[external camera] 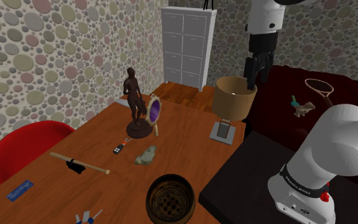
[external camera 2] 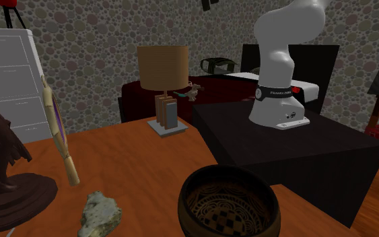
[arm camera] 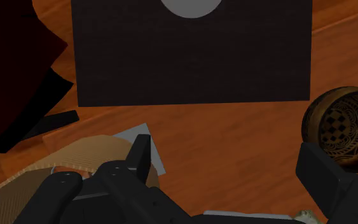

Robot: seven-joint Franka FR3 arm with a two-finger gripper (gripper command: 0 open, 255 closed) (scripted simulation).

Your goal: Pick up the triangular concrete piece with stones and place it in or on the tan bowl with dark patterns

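Note:
The triangular grey-green concrete piece (external camera: 145, 155) (external camera 2: 100, 214) lies on the wooden table, between the dark statue and the bowl. The tan bowl with dark patterns (external camera: 170, 199) (external camera 2: 228, 202) (arm camera: 343, 127) stands upright near the table's front edge, close to the black stand. My gripper (external camera: 252, 79) (arm camera: 228, 153) hangs just above the lamp at the table's far end, well away from both. It is open, and its fingers hold nothing.
A lamp with a tan shade (external camera: 233, 97) (external camera 2: 162, 67) stands just below the gripper. A dark statue (external camera: 133, 105), an oval purple mirror (external camera: 154, 113) and a wooden stick (external camera: 79, 163) share the table. The black stand (external camera: 247, 172) borders it; a white cabinet (external camera: 185, 48) stands behind.

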